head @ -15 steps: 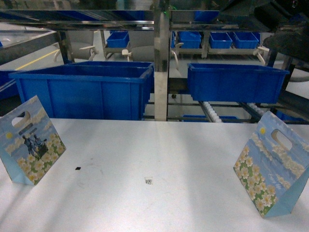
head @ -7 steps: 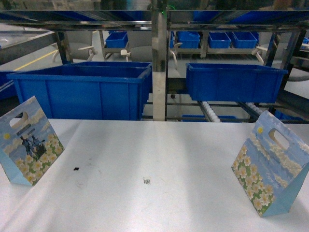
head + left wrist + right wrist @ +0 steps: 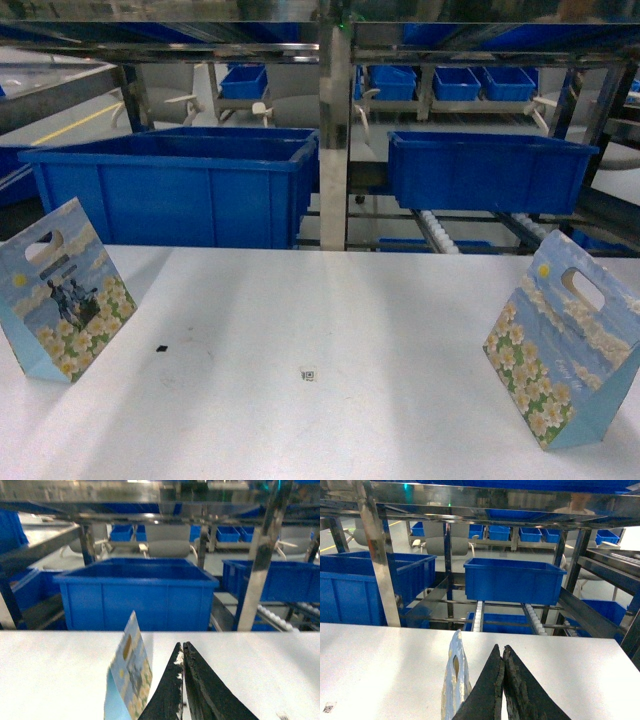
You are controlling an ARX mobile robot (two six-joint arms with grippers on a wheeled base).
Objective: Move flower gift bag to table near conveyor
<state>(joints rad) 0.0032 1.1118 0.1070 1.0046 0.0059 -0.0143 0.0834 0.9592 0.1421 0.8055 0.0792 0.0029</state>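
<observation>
Two flower gift bags stand upright on the white table (image 3: pixel 330 310): one at the left edge (image 3: pixel 65 290), one at the right (image 3: pixel 562 345). Neither gripper shows in the head view. In the left wrist view my left gripper (image 3: pixel 182 646) is shut on nothing, and the left bag (image 3: pixel 129 675) stands just left of its tips, apart from them. My right gripper (image 3: pixel 501 649) is also shut and empty; the right bag (image 3: pixel 455 677) stands edge-on just to its left. Behind the table's far edge runs the conveyor (image 3: pixel 437 232) of white rollers (image 3: pixel 478 615) in steel frames.
Two big blue bins (image 3: pixel 175 185) (image 3: pixel 487 168) sit on the racks behind the table, with a steel post (image 3: pixel 333 140) between them. Smaller blue bins (image 3: pixel 455 82) line the far shelves. A small square code mark (image 3: pixel 308 375) and a dark speck (image 3: pixel 161 348) lie on the tabletop.
A dark arm part that filled the head view's upper right corner one second ago has left that view. Both bags stand where they were.
</observation>
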